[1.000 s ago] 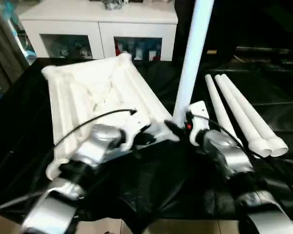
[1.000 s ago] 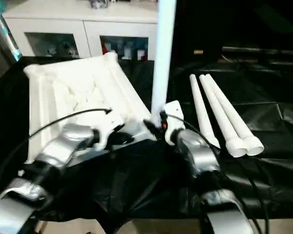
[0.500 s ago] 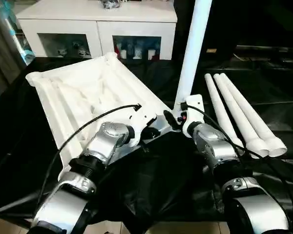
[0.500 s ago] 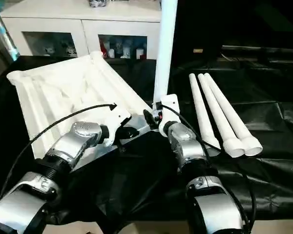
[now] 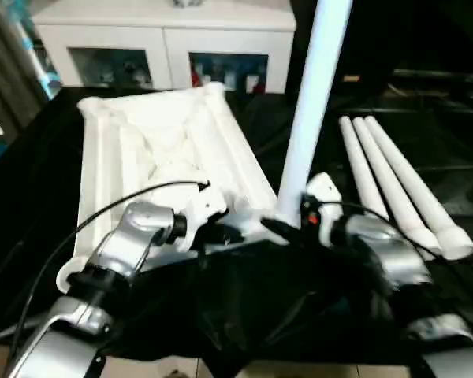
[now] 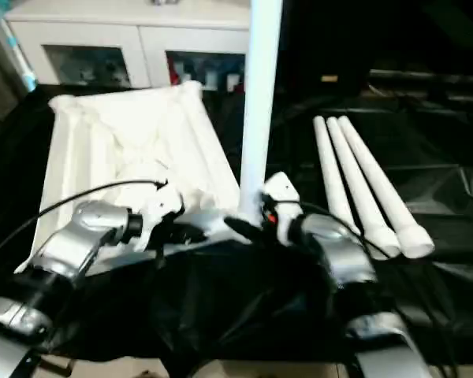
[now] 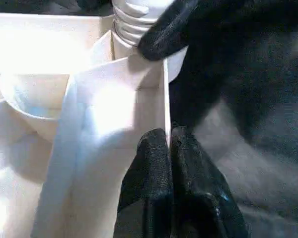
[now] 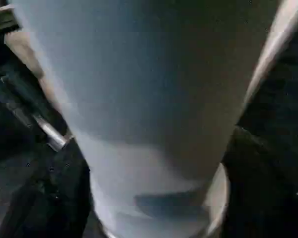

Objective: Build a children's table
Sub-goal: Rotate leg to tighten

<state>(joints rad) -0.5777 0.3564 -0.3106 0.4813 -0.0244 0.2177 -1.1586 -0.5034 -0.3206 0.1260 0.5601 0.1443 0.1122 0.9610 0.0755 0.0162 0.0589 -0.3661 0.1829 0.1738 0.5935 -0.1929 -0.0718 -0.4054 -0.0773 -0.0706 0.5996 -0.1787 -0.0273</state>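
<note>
The white tabletop (image 5: 158, 157) lies upside down on black cloth, ribbed underside up. One white leg (image 5: 311, 110) stands upright in its near right corner socket. My right gripper (image 5: 288, 228) is shut on the base of that leg (image 8: 149, 99), with dark fingers (image 8: 54, 198) on both sides. My left gripper (image 5: 221, 234) is shut on the tabletop's thin rim (image 7: 165, 99) just beside that corner, fingers (image 7: 154, 168) pressed together over the wall. The leg's threaded end (image 7: 139, 15) sits in the socket, with a finger of the right gripper across it.
Three loose white legs (image 5: 394, 177) lie side by side on the cloth to the right. A white glass-door cabinet (image 5: 165, 55) stands behind the table. Black cloth (image 5: 260, 315) bunches up at the near edge between my forearms.
The view has shifted. The tabletop's far end has swung to the right compared with half a second ago. Both grippers keep their hold at the near right corner.
</note>
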